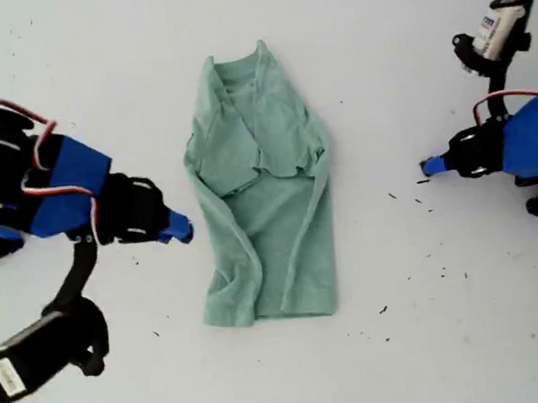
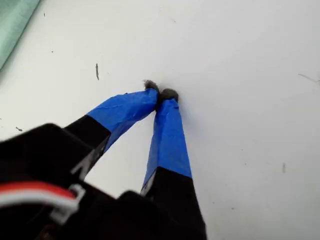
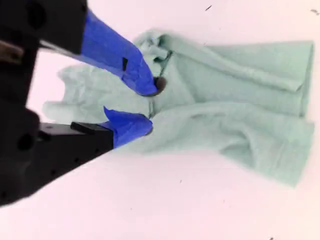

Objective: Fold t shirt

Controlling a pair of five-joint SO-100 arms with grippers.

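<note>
With its blue-taped fingertips pressed together over bare white table point(image 1: 406, 48), my first gripper point(image 2: 161, 95) holds nothing and sits at the exterior view's right, well apart from the cloth. At that view's left, my second gripper point(image 3: 150, 107) has its jaws spread, empty, poised just beside the shirt's long edge. Between the two arms lies the t shirt point(image 1: 264, 192), pale green, both sides folded inward into a narrow upright strip, collar farthest up the view.

exterior view looks straight down; both wrist views ride close, sharing the t shirt point(image 1: 260, 188), faintly in the first
</note>
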